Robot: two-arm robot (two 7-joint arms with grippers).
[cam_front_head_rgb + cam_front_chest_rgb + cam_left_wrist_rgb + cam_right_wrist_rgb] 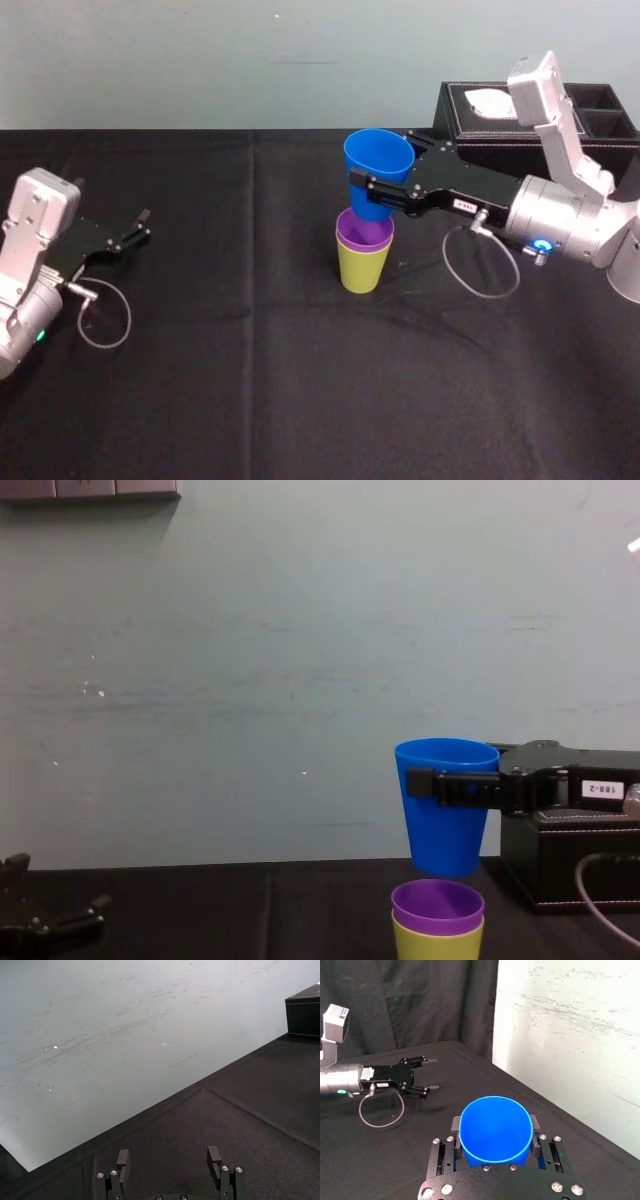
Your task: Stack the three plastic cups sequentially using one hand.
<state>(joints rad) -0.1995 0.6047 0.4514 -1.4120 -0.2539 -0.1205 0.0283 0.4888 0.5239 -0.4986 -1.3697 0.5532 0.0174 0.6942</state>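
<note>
Presently the right gripper is pinching the blue cup by its upper wall, one finger on each side, and holds it in the air near the middle of the counter. Directly beneath stands the purple cup, already nested in the yellow-green cup. In the chest view the blue base hangs just above the purple rim, apart from it and sitting a little off centre.

Judged risk: if that offset is real, a straight descent could land the base on the purple rim instead of inside it. The two-cup stack is light and unrestrained, so it would likely tip or skid.

Second risk: opening too high would let the cup drop and bounce out.

Third risk: pushing too deep could wedge the cups or bring the fingers down onto the purple rim.

The left gripper lies parked, fingers spread, near the counter's left edge. The black tissue box sits at the far right, clear of the path.
</note>
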